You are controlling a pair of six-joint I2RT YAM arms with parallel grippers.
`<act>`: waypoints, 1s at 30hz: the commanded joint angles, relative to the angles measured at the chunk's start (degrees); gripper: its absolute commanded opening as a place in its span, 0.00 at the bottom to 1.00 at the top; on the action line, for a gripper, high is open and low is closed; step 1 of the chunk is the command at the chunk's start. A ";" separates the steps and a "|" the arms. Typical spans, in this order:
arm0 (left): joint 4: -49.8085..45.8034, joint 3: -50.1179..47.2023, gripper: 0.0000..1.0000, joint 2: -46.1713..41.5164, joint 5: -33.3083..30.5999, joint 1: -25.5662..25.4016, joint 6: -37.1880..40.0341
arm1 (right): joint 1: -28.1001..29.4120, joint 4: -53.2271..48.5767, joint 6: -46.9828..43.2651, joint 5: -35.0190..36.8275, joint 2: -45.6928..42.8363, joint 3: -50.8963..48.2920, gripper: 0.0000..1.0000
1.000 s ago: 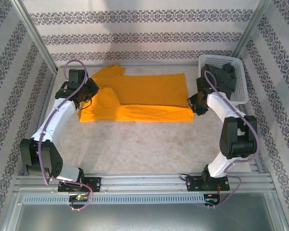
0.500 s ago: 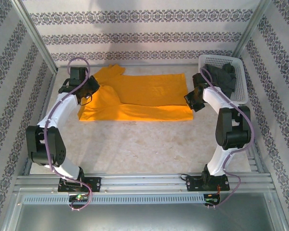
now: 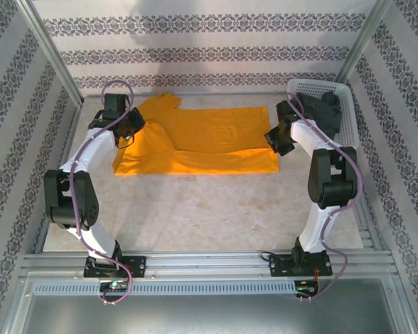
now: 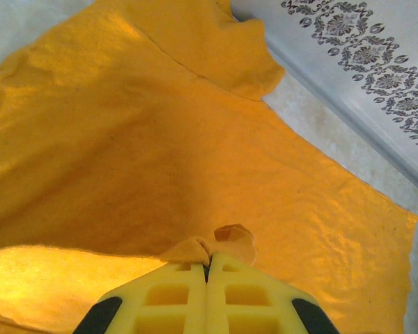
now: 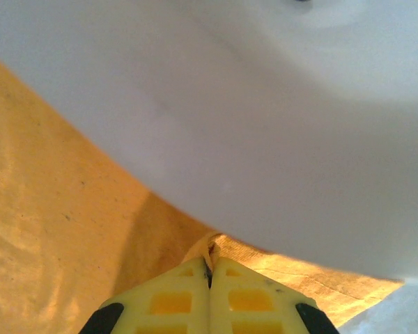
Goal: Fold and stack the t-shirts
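Note:
The orange-yellow t-shirt (image 3: 209, 142) lies spread across the back of the table, one sleeve (image 3: 164, 102) pointing to the back wall. My left gripper (image 3: 129, 127) is at its left side, shut on a small pinch of orange cloth (image 4: 216, 243) just ahead of the left gripper's tips (image 4: 209, 259). At the shirt's right edge my right gripper (image 3: 277, 141) is shut too, and a thin fold of orange cloth (image 5: 210, 247) sticks out between the right gripper's tips (image 5: 209, 263). The dark grey t-shirt (image 3: 326, 111) lies bunched in the basket.
The white lattice basket (image 3: 319, 84) stands at the back right corner, close behind the right wrist. Patterned walls (image 3: 195, 56) and metal posts close in the back and sides. A pale blurred surface (image 5: 279, 125) looms over the right gripper. Bare tabletop (image 3: 202, 209) lies in front of the shirt.
Both grippers have moved toward the back wall, still shut on the shirt's side edges. Both arms have reached forward, their elbows now farther from the table's sides.

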 commanded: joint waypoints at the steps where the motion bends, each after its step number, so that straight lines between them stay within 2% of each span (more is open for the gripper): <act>1: 2.73 1.98 0.00 1.68 0.37 1.28 1.48 | 0.56 -1.76 -1.17 1.29 2.04 2.42 0.00; 20: 2.71 6.86 0.00 9.02 0.25 2.90 1.82 | 0.74 -3.30 -1.60 1.90 6.91 7.51 0.00; 21: 2.24 7.18 0.13 9.51 0.45 3.22 1.65 | 0.74 -3.21 -2.45 1.37 7.11 7.96 0.06; 22: 1.35 7.55 0.30 9.71 0.36 3.45 1.72 | 0.72 -3.33 -3.67 0.99 7.18 8.77 0.18; 23: 0.58 7.85 0.39 9.62 -0.06 3.54 1.95 | 0.80 -3.58 -4.92 0.72 7.13 9.63 0.28; 25: -1.37 7.65 0.51 8.12 -1.56 3.63 2.93 | 0.87 -4.15 -7.77 0.62 5.79 10.78 0.40; 28: -6.06 4.38 0.65 3.55 -5.13 4.14 2.86 | 0.60 -3.15 -10.09 0.56 0.76 8.02 0.47; 30: -8.31 -0.52 0.67 -0.57 -6.39 5.23 1.96 | 0.39 -1.90 -10.89 0.51 -3.61 3.81 0.51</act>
